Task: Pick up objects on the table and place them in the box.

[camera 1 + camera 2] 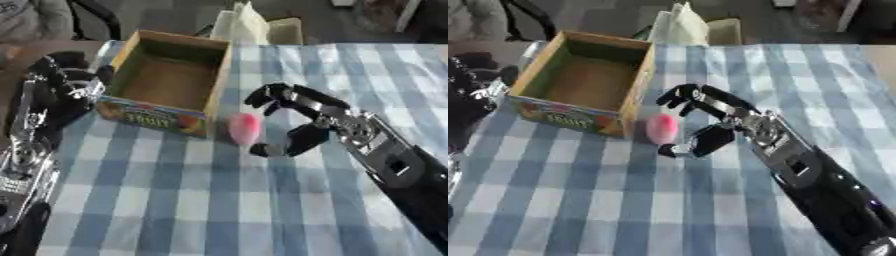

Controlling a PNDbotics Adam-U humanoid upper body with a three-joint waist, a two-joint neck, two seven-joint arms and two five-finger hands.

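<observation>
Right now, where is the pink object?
The pink object sits on the checked tablecloth near the centre, beside the box at its front right corner, with the right hand open just to its right.

A blue-and-white checked surface [210, 200] carries an open cardboard box [166, 80] with a colourful fruit print on its near wall; nothing is visible inside it. Just beside the box's near right corner sits a small pink rounded object [244, 128]. The right robot hand [293, 117] reaches in from the right, its fingers curved above and its thumb below, open around the gap just right of the pink object, apparently without touching it. The left robot hand [74, 82] rests against the box's left wall; its finger pose is unclear.
</observation>
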